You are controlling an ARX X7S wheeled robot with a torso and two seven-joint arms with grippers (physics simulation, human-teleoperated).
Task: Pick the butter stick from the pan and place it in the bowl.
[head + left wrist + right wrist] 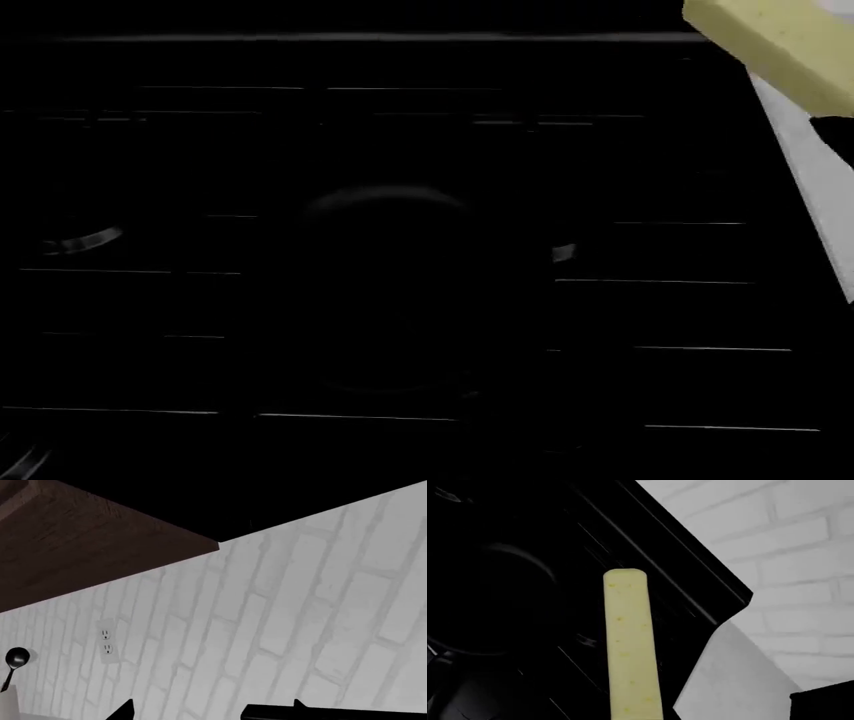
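Note:
The butter stick (629, 645) is a pale yellow bar reaching out from my right gripper's jaws, lifted off the black stove (647, 570). The gripper's own fingers are lost against the black. In the head view the butter stick (781, 45) hangs at the top right, up and to the right of the pan (387, 290), a faint dark round in the middle of the stove. The pan (487, 605) also shows beside the bar in the right wrist view. My left gripper (212, 711) is open and holds nothing, pointing at the brick wall. The bowl is out of view.
A light grey counter strip (814, 180) runs along the stove's right side, with white brick wall (787, 555) behind. The left wrist view shows a dark wood cabinet underside (80, 545), a wall outlet (107, 647) and a ladle (16, 659).

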